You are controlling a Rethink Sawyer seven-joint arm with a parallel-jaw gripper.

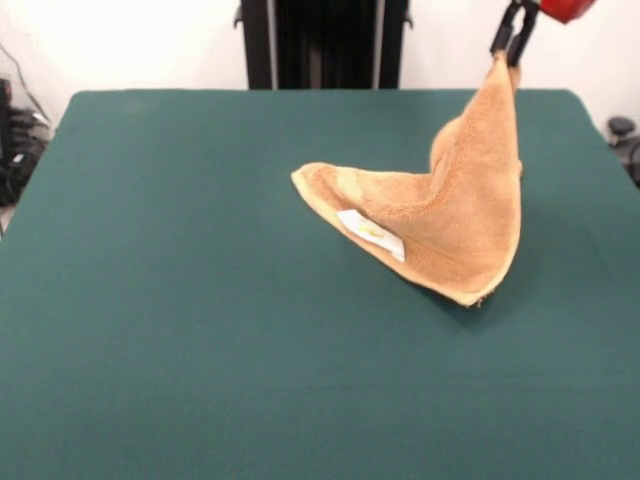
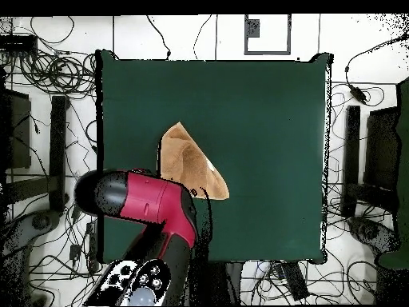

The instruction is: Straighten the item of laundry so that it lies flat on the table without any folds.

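On green felt table (image 1: 180,300), peaked terry towel (image 1: 460,220), gripper-pinched (image 1: 511,48)

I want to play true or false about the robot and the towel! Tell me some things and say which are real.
1. The end effector is holding one corner of the towel up in the air. True.
2. The towel lies flat on the table with no folds. False: it stands up in a peak, and only its lower part rests on the table.
3. The towel has a small white label on it. True.
4. The table is red. False: it is dark green.
5. The towel hangs off the edge of the table. False: the overhead view shows the towel well inside the table's edges.
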